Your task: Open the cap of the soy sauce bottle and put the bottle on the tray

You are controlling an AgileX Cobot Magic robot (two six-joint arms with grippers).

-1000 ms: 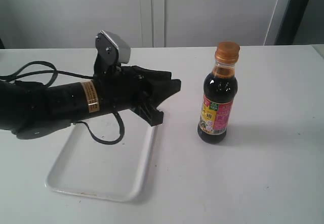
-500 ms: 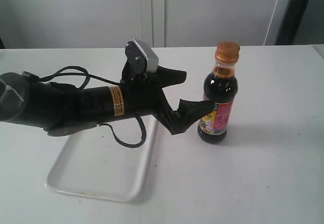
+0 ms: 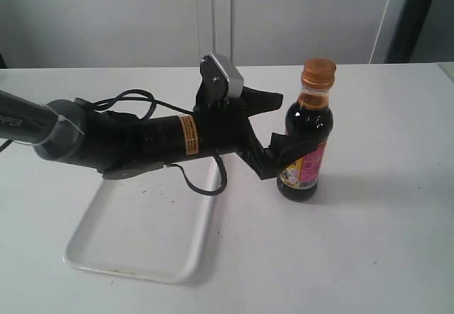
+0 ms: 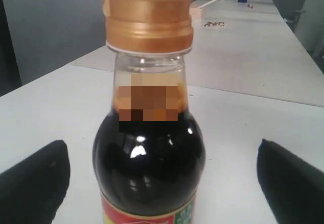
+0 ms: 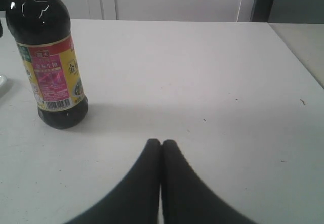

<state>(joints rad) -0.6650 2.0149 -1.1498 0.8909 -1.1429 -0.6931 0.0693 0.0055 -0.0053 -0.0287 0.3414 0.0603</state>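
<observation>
Soy sauce bottle (image 3: pixel 303 144) upright on the counter (image 3: pixel 383 222), beside the tray (image 3: pixel 202 229), cap (image 3: pixel 318 73) shut. Your left jaws, wide open and empty, flank its vertical body; your right jaws, closed and empty, lie farther off.

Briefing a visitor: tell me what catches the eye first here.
The dark soy sauce bottle stands upright on the table, its orange cap shut. The left gripper brackets its body, jaws open. The white tray lies under that arm, left of the bottle.
</observation>
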